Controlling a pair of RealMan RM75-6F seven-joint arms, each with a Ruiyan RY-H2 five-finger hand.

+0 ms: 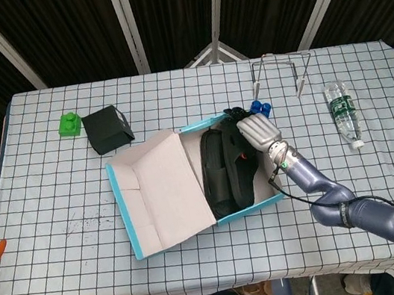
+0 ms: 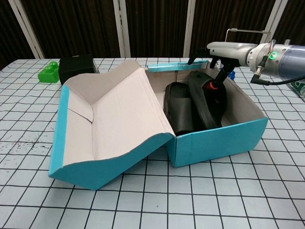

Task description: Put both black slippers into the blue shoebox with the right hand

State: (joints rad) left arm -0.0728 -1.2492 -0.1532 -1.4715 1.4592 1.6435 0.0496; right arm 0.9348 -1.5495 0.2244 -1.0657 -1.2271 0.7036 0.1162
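Checkered tablecloth, dark curtains behind, and both slippers look basically in the box.

Right hand [image 2: 220, 51] hovers over the far side of the blue shoebox [image 2: 217, 138], fingers opened and lifted off the upright black slipper [image 2: 207, 102] right below it; only the thumb is still at it; the other slipper [image 2: 180, 109] lies flat beside it, further from the hand; moving the hand clear is what's left, I'd say; left hand just in sight at the left edge.

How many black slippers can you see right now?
2, both inside the blue shoebox: one slipper lies on the left, the other slipper leans tilted beside it, under the right hand.
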